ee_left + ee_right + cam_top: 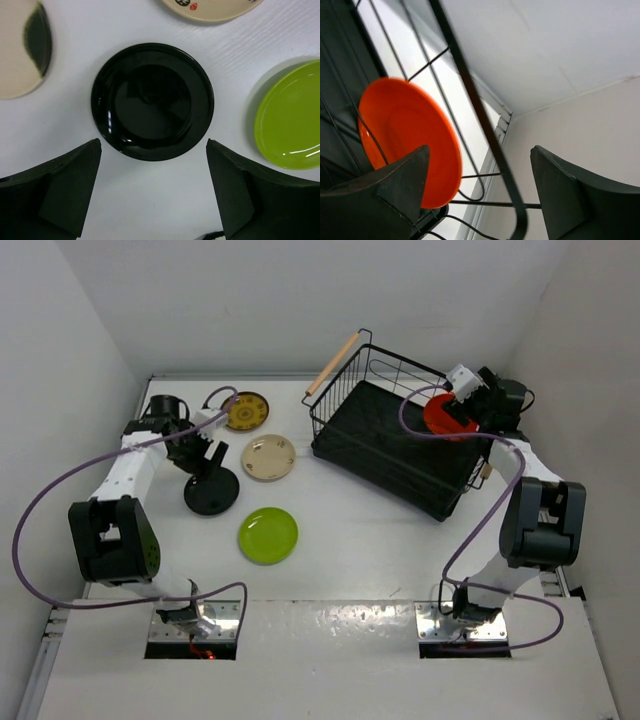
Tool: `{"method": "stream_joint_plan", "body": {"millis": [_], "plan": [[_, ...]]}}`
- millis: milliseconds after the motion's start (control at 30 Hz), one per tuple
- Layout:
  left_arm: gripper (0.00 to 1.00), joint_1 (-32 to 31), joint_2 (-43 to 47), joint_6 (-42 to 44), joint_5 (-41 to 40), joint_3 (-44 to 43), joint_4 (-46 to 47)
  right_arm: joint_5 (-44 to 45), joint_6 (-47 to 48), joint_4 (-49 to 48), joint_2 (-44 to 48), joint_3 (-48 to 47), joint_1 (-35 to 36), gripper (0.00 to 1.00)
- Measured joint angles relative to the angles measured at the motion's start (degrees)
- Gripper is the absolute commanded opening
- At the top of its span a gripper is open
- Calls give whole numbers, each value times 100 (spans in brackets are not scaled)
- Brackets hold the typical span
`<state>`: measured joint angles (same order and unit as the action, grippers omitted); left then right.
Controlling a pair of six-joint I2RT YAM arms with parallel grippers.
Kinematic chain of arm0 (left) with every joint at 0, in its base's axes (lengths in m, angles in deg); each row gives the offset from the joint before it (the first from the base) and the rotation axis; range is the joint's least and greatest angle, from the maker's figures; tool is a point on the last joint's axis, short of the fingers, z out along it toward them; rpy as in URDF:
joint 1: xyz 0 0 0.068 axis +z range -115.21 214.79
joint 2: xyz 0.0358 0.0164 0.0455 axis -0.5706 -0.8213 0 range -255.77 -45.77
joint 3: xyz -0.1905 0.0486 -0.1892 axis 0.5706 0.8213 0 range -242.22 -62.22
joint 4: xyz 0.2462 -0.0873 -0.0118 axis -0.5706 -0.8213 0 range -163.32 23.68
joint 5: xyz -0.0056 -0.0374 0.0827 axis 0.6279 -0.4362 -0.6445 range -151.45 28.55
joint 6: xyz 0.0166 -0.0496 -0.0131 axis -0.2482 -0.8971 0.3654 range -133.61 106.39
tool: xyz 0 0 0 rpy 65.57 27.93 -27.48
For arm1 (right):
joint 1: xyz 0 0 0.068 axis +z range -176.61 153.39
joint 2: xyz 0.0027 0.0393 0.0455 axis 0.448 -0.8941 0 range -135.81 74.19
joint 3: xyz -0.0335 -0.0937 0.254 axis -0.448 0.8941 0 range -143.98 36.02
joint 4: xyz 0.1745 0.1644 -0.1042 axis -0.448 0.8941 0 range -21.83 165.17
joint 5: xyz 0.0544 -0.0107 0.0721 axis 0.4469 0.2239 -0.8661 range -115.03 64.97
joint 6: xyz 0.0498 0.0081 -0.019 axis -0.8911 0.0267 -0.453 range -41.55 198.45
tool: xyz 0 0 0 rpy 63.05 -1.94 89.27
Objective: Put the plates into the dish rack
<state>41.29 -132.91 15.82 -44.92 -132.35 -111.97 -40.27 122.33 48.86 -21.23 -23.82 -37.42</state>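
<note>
On the beige plate, illegible dark and red marks

We see one plate racked, five lying outside.
The orange-red plate stands on edge at the right end of the black wire dish rack. To its left we find the brown-gold plate, beige plate, glossy black plate, lime green plate and dark-patched cream plate lying flat.

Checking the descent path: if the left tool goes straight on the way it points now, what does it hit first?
Most likely the glossy black plate: it lies centred straight ahead of the open left tool. How far off it is cannot be told from the wrist view.
</note>
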Motion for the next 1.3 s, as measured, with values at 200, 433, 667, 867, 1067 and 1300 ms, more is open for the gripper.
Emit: {"method": "stream_joint_plan", "body": {"millis": [200, 433, 667, 867, 1067, 1300], "plan": [[87, 380, -944, -426, 155, -529, -107, -133, -428, 15, 446, -192, 107, 88], [81, 887, -2052, -1351, 175, -1331, 127, -221, -424, 116, 1147, -181, 817, 91], [82, 1084, -2568, -1508, 219, -1078, 157, -273, -332, 345, 1700, -118, 1338, 91], [61, 1132, -2671, -1276, 345, -907, 26, -192, -225, 505, 1921, -92, 1523, 91], [0, 1198, -2841, -1036, 629, -938, -219, -125, -166, 584, 1930, -92, 1661, 92], [0, 1224, -2938, -765, 911, -1394, -925, -129, -127, 682, 1926, -133, 1856, 92]]}}
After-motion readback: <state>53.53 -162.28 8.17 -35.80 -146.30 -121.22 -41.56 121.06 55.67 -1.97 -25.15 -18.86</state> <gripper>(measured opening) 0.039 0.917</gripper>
